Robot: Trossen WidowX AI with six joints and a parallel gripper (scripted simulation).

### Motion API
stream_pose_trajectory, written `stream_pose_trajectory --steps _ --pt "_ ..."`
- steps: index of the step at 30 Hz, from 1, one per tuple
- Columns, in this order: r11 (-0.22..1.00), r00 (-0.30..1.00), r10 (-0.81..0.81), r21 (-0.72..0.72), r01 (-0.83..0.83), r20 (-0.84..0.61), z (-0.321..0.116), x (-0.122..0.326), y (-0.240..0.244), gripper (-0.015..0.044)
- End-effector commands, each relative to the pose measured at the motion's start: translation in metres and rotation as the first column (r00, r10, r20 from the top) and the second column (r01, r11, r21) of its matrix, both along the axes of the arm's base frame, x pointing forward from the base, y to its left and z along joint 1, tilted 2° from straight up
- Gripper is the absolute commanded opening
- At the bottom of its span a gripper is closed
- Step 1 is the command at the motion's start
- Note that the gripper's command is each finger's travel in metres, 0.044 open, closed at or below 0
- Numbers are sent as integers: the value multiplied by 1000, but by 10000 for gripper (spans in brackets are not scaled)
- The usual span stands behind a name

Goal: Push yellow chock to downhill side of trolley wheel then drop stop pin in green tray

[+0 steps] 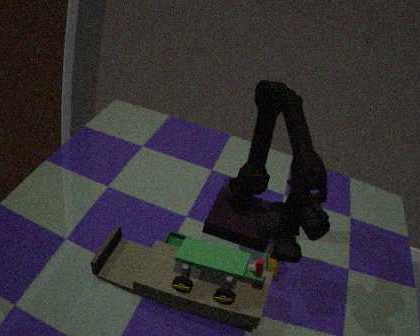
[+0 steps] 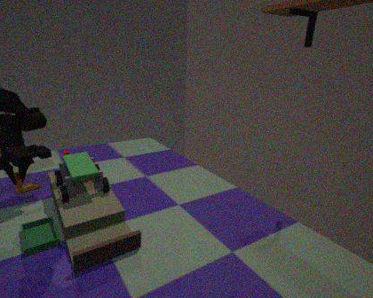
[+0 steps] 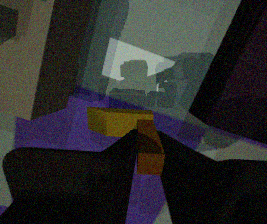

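Observation:
The yellow chock (image 1: 272,264) (image 2: 28,188) (image 3: 111,122) is beside the uphill end of the ramp (image 1: 148,257) (image 2: 91,217) and seems a little above the table. My gripper (image 2: 19,176) (image 3: 145,135) is shut on its orange handle; the fingertips are hidden in the top view. The chock's black rubber base cannot be made out. The trolley with a green top (image 1: 213,256) (image 2: 82,166) stands on the ramp. The red-headed stop pin (image 1: 259,266) (image 2: 66,152) stands upright at its uphill end. The green tray (image 2: 40,236) (image 1: 175,239) lies beside the ramp, partly hidden in the top view.
The ramp ends downhill in an upright end board (image 1: 106,250) (image 2: 107,249). The arm's dark base block (image 1: 236,220) stands on the tray's side of the ramp. A wooden shelf (image 2: 321,6) is on the wall, high above the checkered table.

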State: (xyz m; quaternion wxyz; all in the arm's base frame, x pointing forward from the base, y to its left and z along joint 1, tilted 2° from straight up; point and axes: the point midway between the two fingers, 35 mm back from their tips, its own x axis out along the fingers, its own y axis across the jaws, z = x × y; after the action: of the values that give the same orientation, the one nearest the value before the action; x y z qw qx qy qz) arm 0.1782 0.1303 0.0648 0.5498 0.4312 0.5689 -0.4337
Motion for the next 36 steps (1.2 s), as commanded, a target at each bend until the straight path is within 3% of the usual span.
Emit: stream_pose_trajectory --steps 1,36 --pt "1000 1000 -3 3 3 14 16 1 0 0" --pt "1000 1000 -3 3 3 14 104 5 -2 0"
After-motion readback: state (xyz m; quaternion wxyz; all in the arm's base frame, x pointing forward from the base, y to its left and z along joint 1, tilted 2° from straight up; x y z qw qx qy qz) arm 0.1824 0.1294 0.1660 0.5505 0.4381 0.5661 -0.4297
